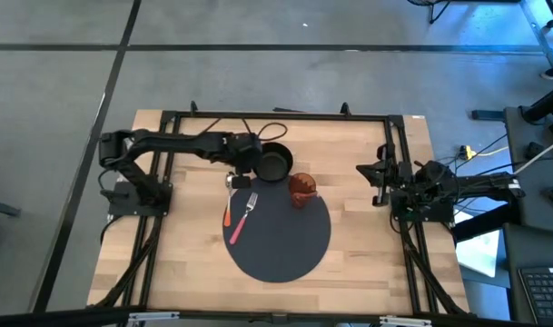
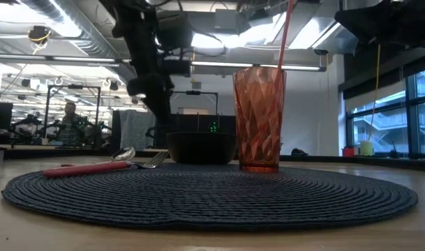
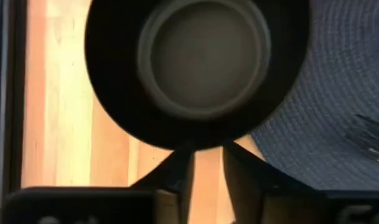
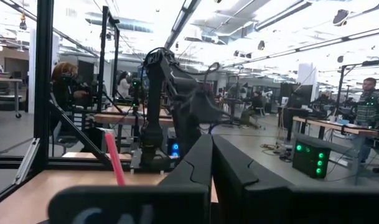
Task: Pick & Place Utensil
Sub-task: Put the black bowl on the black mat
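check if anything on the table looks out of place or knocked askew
Nothing is spilled or tipped. The red tumbler stands upright on the dark round placemat. The fork and red-handled spoon lie slanted at the mat's left edge, and the black bowl sits at its upper edge.

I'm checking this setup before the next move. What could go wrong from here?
The left gripper hangs right by the black bowl, so a careless move might nudge it. The fork and spoon lie side by side, so one could get dragged along. The red glass stands near and could tip.
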You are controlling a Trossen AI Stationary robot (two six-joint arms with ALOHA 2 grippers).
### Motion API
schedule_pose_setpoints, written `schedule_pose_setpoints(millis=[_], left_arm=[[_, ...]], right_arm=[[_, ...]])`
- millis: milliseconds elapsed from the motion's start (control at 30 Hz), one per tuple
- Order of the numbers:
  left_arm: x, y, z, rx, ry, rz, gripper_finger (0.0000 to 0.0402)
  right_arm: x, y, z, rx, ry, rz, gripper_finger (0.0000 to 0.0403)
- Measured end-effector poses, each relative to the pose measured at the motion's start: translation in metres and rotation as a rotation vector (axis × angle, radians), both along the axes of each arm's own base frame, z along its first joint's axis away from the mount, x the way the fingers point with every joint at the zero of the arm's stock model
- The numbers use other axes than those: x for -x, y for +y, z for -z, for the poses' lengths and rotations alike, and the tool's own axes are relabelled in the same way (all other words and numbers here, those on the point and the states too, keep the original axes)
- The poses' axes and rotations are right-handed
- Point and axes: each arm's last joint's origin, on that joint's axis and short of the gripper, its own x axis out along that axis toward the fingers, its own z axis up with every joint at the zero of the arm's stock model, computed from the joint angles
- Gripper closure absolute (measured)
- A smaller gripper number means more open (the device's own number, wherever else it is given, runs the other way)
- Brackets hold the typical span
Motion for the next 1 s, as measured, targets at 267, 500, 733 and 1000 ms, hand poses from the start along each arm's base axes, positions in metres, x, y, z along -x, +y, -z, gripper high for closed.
schedule_pose_setpoints(millis=[267, 500, 733, 1000], left_arm=[[-0.004, -0.006, 0.005, -0.017, 0.019, 0.049, 0.0213], [-0.010, -0.015, -0.007, -0.097, 0.016, 0.103, 0.0192], [-0.028, -0.013, -0.008, 0.003, 0.090, 0.083, 0.0195], [-0.040, -0.017, 0.014, 0.055, 0.154, 0.157, 0.0196]], right_arm=[[0.000, 0.000, -0.001, 0.015, -0.004, 0.004, 0.0393], [0.001, 0.000, -0.003, 0.033, -0.021, 0.010, 0.0393], [0.001, 0.000, -0.004, 0.026, -0.033, 0.003, 0.0393], [0.001, 0.002, -0.004, 0.017, -0.038, -0.078, 0.0393]])
